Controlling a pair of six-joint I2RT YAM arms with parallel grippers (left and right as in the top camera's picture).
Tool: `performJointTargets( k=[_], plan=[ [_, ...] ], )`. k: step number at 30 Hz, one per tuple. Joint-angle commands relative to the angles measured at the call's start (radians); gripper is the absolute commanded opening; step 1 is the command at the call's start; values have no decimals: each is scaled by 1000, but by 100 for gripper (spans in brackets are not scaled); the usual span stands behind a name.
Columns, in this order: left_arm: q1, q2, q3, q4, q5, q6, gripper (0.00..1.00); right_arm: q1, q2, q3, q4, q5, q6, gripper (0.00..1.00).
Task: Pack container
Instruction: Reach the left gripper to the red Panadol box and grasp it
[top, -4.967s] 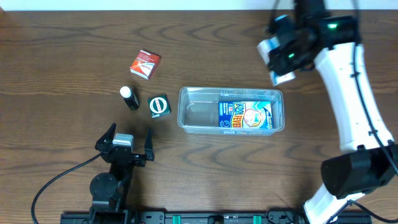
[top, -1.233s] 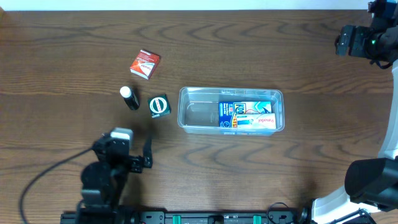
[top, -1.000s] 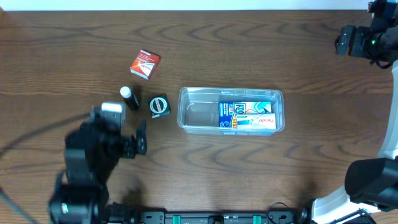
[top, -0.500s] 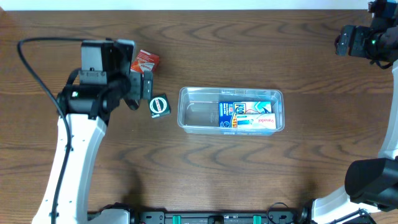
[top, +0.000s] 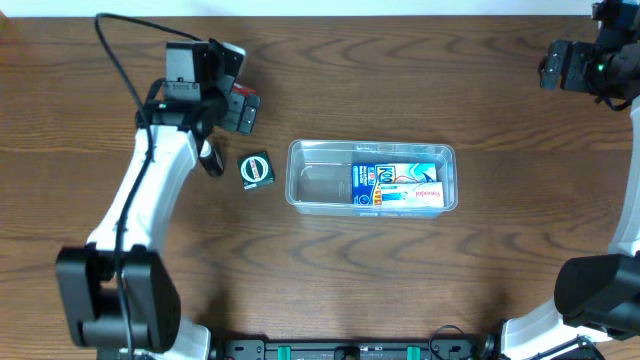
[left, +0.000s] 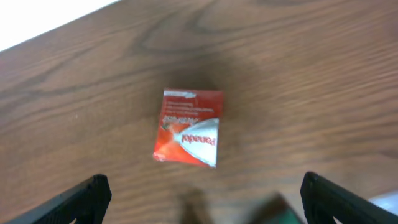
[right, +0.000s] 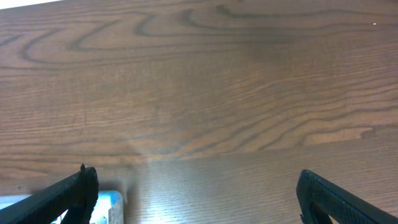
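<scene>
Overhead and wrist views of a wooden table (top: 400, 280), read from left to right, with every position referred to the container (top: 300, 186). Farthest to the left of the container stands a small black bottle (top: 211, 163) with a white cap, partly covered by the white left arm (top: 150, 190) that passes over it. The left gripper (left: 202, 200) hangs over the red box (left: 189, 127), which lies to the upper left of the container and well apart from it. In the wrist view its two dark fingertips (left: 87, 198) stand wide apart at the lower corners, with the box between them and nothing gripped. A small green box (top: 256, 169) bearing a white ring mark lies just beside the container's left end, not touching it. The container, a clear shallow tub with rounded corners, sits near the middle of the table with its long side running left to right. Its right half holds a blue box (top: 380, 178) lying flat, with a white box (top: 420, 194) bearing red lettering on or against it. The right gripper (right: 205, 196) is far to the upper right of the container, near the table's corner. Its fingertips (right: 78, 186) are likewise spread wide over bare wood, holding nothing.
</scene>
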Motion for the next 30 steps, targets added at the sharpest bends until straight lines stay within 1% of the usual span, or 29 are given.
performJointTargets(
  k=[1, 6, 11, 14, 20, 30],
  plan=[
    [4, 51, 16, 48, -79, 45, 98, -7, -7, 9, 0, -1, 16, 99],
    [4, 105, 16, 94, -85, 74, 98, -7, -7, 9, 0, -1, 16, 99],
    [5, 175, 16, 145, -129, 74, 98, -7, -7, 9, 0, -1, 16, 99],
    [6, 213, 16, 177, -129, 74, 98, -7, -7, 9, 0, -1, 16, 99],
    [6, 282, 16, 183, -126, 73, 98, -7, -7, 9, 0, -1, 16, 99],
    [6, 319, 16, 237, -126, 74, 98, -7, -7, 9, 0, -1, 16, 99]
  ],
)
